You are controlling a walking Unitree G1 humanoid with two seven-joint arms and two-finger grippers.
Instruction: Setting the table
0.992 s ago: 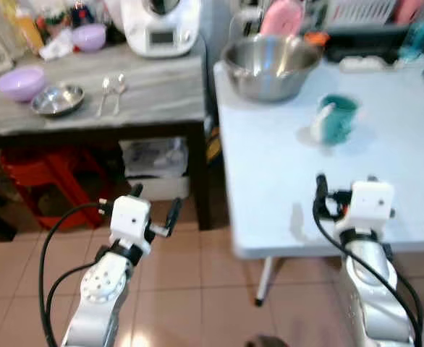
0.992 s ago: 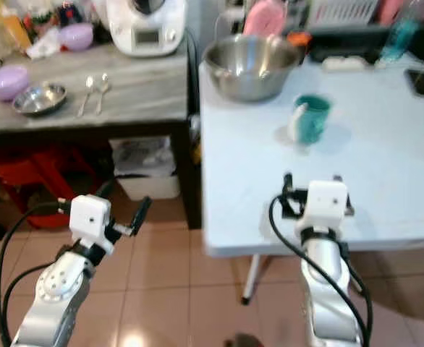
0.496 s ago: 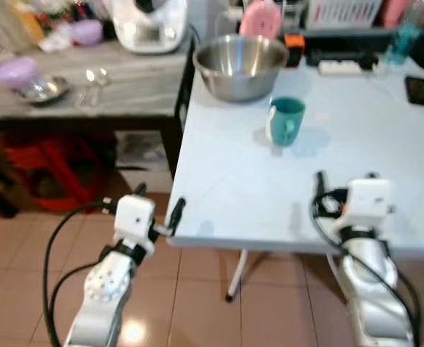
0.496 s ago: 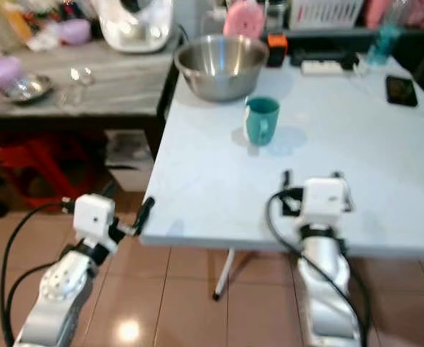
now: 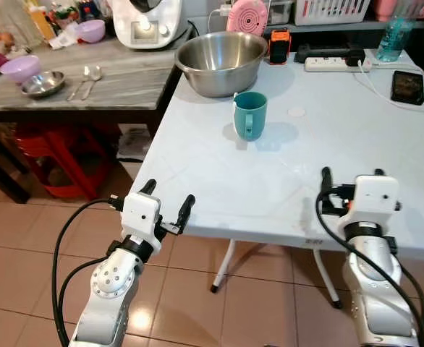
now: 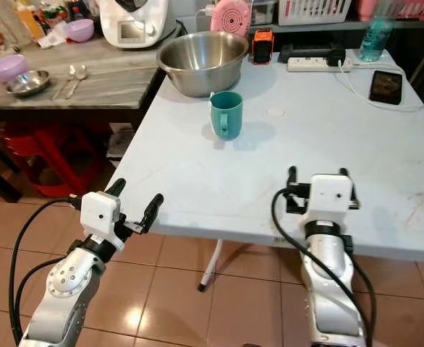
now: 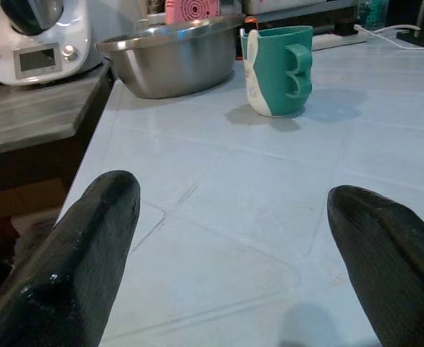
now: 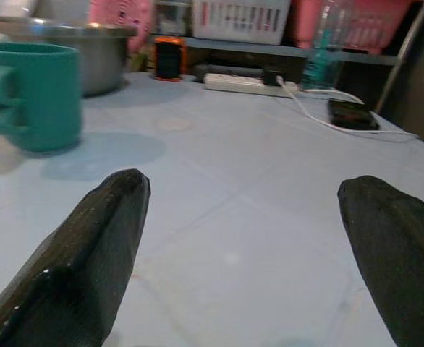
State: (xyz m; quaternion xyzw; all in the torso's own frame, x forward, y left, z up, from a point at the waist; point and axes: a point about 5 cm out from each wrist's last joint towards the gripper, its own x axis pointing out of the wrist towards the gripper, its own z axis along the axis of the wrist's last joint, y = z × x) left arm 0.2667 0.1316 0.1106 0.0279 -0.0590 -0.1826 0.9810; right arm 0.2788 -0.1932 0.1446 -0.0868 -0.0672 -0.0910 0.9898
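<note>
Teal mug [image 5: 249,115] upright on white table [image 5: 357,137], handle facing robot, left claw [image 5: 168,205] and right claw [image 5: 351,178] both spread, empty.

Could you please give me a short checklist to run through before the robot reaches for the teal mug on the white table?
1. Left gripper open with nothing held: ok.
2. Right gripper open with nothing held: ok.
3. Teal plastic mug upright on the pale white table: ok.
4. Mug apart from the large steel mixing bowl behind it: ok.
5. Mug without contents: cannot tell.
6. Two metal spoons and small steel dish lie on the grey wooden side counter, apart from the table: ok.
</note>
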